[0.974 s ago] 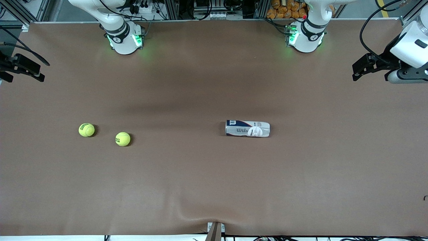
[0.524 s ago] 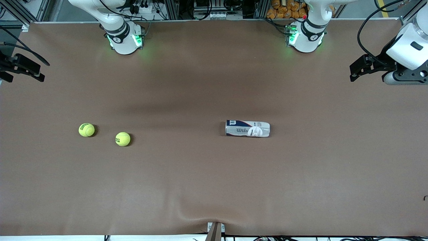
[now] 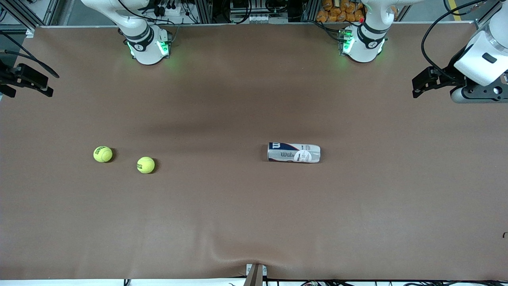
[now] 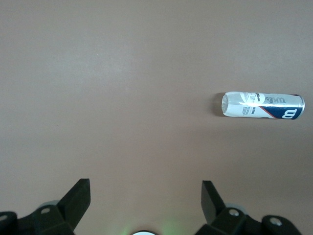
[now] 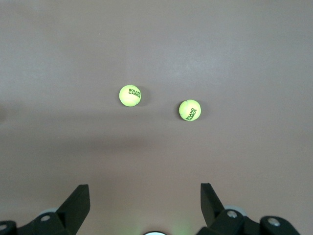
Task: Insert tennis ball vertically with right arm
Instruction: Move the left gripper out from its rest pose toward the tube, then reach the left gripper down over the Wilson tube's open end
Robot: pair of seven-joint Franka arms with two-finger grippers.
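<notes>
— Only the left claw (image 3: pixel 420 83) has shifted, edging inward over the left arm's end of the bench (image 3: pixel 254 222); balls and can lie unmoved.

— Progress?

— None yet. Both tennis balls (image 3: pixel 102 154) (image 3: pixel 145 165) rest loose; the can (image 3: pixel 293 152) lies on its side. The right claw (image 5: pixel 145 205) hangs spread, empty, the left likewise. Open room all round.

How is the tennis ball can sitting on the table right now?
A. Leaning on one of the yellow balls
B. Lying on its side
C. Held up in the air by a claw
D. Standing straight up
B. The tennis ball can lies flat on its side on the brown table, with no claw touching it and both yellow tennis balls well apart from it toward the right arm's end.
</notes>
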